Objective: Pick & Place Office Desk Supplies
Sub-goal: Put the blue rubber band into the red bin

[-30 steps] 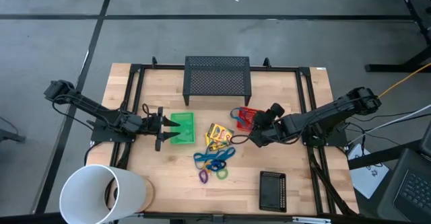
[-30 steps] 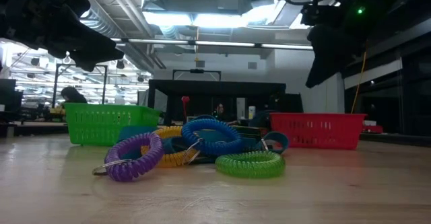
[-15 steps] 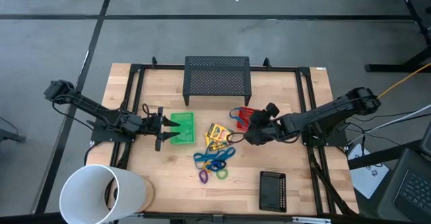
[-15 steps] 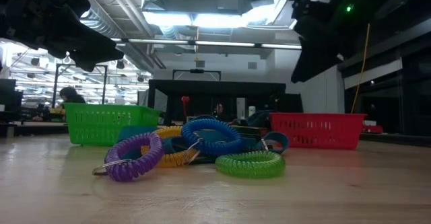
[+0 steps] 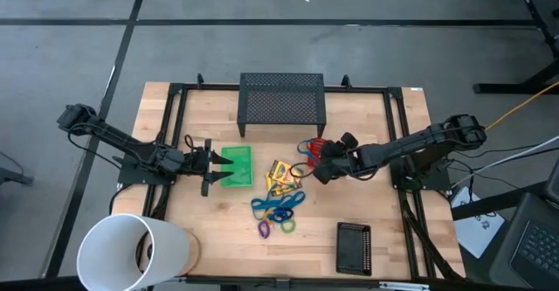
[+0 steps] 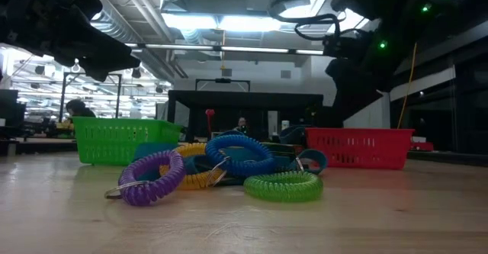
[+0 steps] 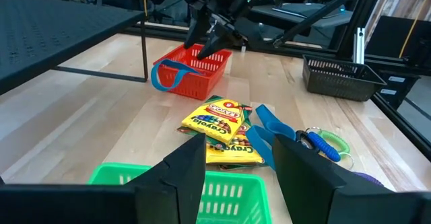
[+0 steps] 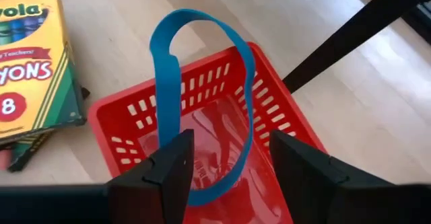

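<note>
The right gripper (image 5: 312,170), claw spread, has moved over the red tray (image 8: 222,150), where the blue band (image 8: 202,103) now drapes, seemingly delivered.

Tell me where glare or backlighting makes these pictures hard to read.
Low view: bright ceiling lights leave both arms as dark silhouettes. Right wrist view: a glossy sheen on the red basket's floor under the blue band. High view: evenly lit, no glare.

Yellow crayon boxes (image 5: 283,176) lie stacked flat mid-desk. Coiled rings sit just in front: purple (image 6: 149,179), yellow (image 6: 197,179), blue (image 6: 238,152), green (image 6: 284,185). A blue band (image 8: 202,96) loops upright over the red tray's (image 8: 269,157) rim.
</note>
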